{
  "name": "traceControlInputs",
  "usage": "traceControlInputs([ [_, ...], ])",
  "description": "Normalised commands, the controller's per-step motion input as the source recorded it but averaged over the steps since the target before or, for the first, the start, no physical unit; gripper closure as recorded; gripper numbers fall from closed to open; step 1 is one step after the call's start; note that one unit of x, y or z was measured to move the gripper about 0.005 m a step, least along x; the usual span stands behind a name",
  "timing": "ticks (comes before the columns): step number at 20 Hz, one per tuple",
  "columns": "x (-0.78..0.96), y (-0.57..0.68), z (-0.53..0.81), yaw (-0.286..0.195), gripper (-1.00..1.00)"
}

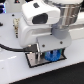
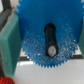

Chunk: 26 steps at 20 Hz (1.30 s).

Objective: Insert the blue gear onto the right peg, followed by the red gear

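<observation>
Fingers of the gripper (image 2: 47, 30) stand at nine and three o'clock of the blue gear (image 2: 47, 47), clamped on its rim. Its centre hole shows the right peg (image 2: 50, 50). The red gear (image 2: 4, 80) lies at seven o'clock.

In the exterior view you see the white arm (image 1: 42, 25) filling most of the frame, reaching down over the white surface (image 1: 12, 65). Below it sits the grey, black-rimmed plate (image 1: 34, 61), lying flat on the surface. The blue gear (image 1: 52, 55) shows just under the arm's lower end, over the plate's end toward the exterior view's right. The jaws stand at the gear, but you cannot tell how wide they are. A black cable (image 1: 12, 48) runs in from the exterior view's left toward the arm.
</observation>
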Motion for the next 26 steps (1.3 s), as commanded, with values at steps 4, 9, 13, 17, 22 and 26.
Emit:
traceControlInputs([
  [4,-0.07,0.2,0.6,0.0,-1.0],
  [9,-0.17,0.19,0.37,0.0,-1.0],
  [13,-0.45,0.38,0.09,0.0,-1.0],
  [17,-0.45,0.45,0.03,0.0,-1.0],
  [22,-0.45,0.41,-0.02,0.0,-1.0],
  [26,-0.43,0.36,-0.13,0.0,-1.0],
])
